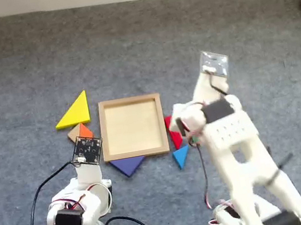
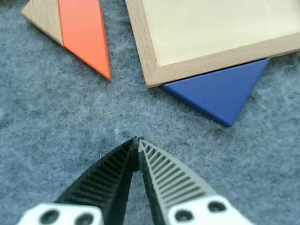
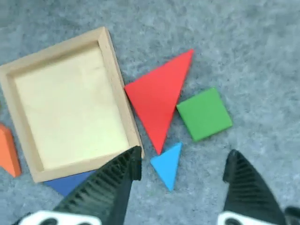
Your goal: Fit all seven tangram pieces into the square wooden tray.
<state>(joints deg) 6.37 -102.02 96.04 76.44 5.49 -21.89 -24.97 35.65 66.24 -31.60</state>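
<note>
Grey carpet [image 1: 212,33]: we are seeing it running under the tray, the pieces and both arms.
Tray [image 1: 128,100]: it is lying flat between the two arms. Inside its rim we are seeing bare pale wood.
Pieces, counted: we are counting seven, one of each colour, all lying on the carpet around the tray.
Shapes, counted: we are making out four triangles and one square. For the other two we are not telling the full outline.
Left arm's side: the yellow triangle [image 1: 75,112] is lying just beside the tray's far corner. Nearer the arm, the orange piece [image 2: 84,33] and the tan piece [image 2: 44,16] are touching along one edge.
Near edge: the dark blue triangle [image 2: 218,91] is lying with its long side against the rim.
Right arm's side: the red triangle [image 3: 159,98] is pointing one corner at the rim. The green square [image 3: 204,114] is sitting just beside it, and the light blue triangle [image 3: 168,164] is lying near its tip.
Left gripper [image 2: 137,140]: its jaws are pressing together on nothing. It is hanging over bare carpet, near the dark blue triangle and the orange piece but apart from both.
Right gripper [image 3: 183,161]: its fingers are standing wide apart, gripping nothing, above the carpet by the light blue triangle.
In the way: in the high view the right arm [image 1: 228,128] is covering the green square and part of the red triangle.
</note>
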